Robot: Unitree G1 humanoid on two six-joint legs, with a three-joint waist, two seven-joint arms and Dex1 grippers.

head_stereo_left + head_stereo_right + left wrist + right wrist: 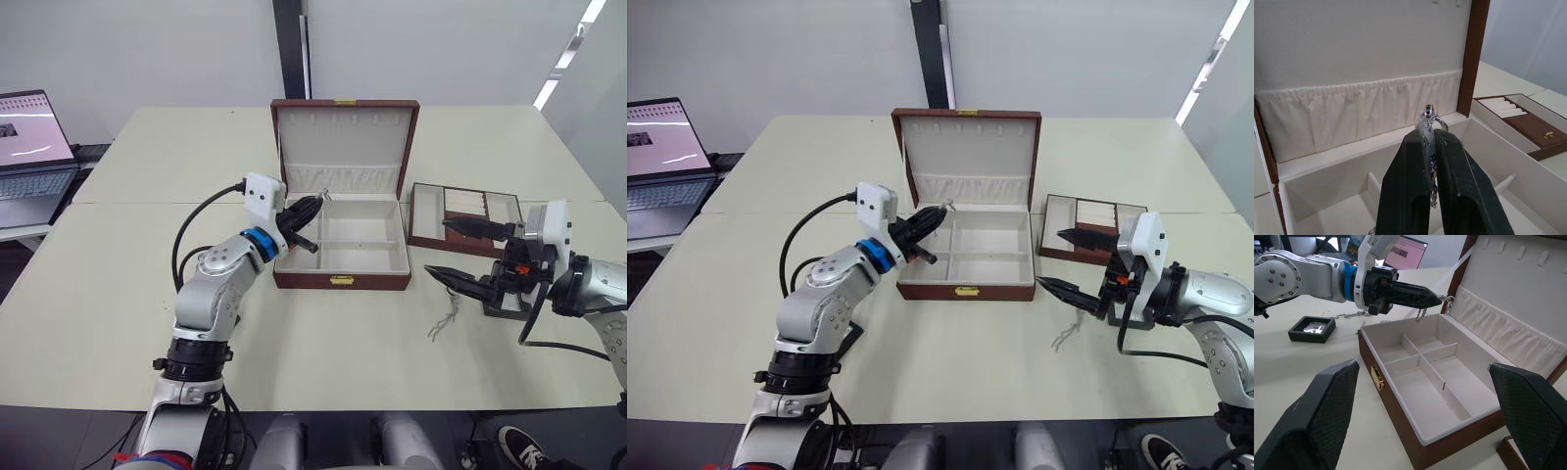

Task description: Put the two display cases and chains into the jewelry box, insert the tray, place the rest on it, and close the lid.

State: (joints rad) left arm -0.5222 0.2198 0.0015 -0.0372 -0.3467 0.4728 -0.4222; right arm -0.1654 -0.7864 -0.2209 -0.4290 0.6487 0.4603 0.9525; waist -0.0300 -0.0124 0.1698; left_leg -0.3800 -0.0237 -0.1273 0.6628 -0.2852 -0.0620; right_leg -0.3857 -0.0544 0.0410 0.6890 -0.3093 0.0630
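Dangling from the tips of the closed left gripper [1437,297], a silvery chain [1421,313] hung above the open jewelry box's [1400,418] rear-left compartment, straight below it. The right gripper [460,253] waited wide open, empty, right of the box.

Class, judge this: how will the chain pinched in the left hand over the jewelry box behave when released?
The chain is probably floppy: it droops in loops below the shut left hand. It looks thin, so likely light. Released, it should fall limply into the jewelry box and may snag on a divider.
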